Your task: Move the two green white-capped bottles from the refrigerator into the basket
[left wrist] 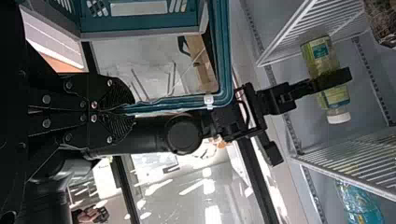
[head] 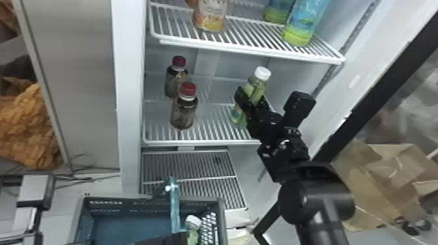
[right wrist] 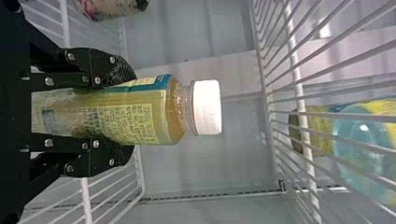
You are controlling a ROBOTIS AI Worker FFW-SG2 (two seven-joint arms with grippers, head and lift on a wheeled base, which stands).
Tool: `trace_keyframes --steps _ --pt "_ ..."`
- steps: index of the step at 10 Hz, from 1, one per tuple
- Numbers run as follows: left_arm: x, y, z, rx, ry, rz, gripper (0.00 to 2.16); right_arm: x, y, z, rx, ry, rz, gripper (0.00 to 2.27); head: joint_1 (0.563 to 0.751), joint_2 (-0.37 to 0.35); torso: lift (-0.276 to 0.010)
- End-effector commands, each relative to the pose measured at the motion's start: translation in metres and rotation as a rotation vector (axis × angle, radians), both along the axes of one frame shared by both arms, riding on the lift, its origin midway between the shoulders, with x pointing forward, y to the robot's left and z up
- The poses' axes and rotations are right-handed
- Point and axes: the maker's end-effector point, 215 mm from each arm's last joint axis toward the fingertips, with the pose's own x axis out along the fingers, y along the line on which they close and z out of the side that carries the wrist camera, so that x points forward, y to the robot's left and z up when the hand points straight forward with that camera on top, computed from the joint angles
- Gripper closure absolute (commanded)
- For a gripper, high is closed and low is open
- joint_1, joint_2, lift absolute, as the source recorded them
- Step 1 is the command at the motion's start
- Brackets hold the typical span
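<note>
Head view: 1 green white-capped bottle (head: 256, 86) at 1 o'clock, gripped by right tool (head: 250, 99); 1 more green bottle (head: 193, 223) in basket (head: 222, 211), 7 o'clock. Left tool (head: 169, 239) shut, empty, near basket handle (head: 174, 205). 2 red-capped bottles (head: 184, 110), 10 o'clock.

"How is the right arm (head: 316, 198) lying?"
"It is slanting up from the head view's bottom edge, right of centre, and the right gripper (head: 251, 100) is sitting at its upper end."
"What are that one's fingers (right wrist: 119, 74) doing?"
"They are standing parted, gripping from opposite sides."
"And the left gripper (head: 177, 238)?"
"It is resting low, at the bottom edge, and its fingers (left wrist: 114, 93) are closed, almost meeting."
</note>
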Motion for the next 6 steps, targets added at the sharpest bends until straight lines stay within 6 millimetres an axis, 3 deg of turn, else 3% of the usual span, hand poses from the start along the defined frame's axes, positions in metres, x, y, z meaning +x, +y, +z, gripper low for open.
trace_keyframes --steps 1,6 --pt "0.0 0.0 0.0 0.001 -0.002 0.0 1.14 -0.014 0.007 0.003 0.015 -0.002 0.019 0.96 0.695 -0.35 -0.263" --pt "-0.001 0.0 0.0 0.001 0.001 0.0 1.14 -0.062 0.026 0.012 0.067 0.0 0.066 0.96 0.695 -0.35 -0.263"
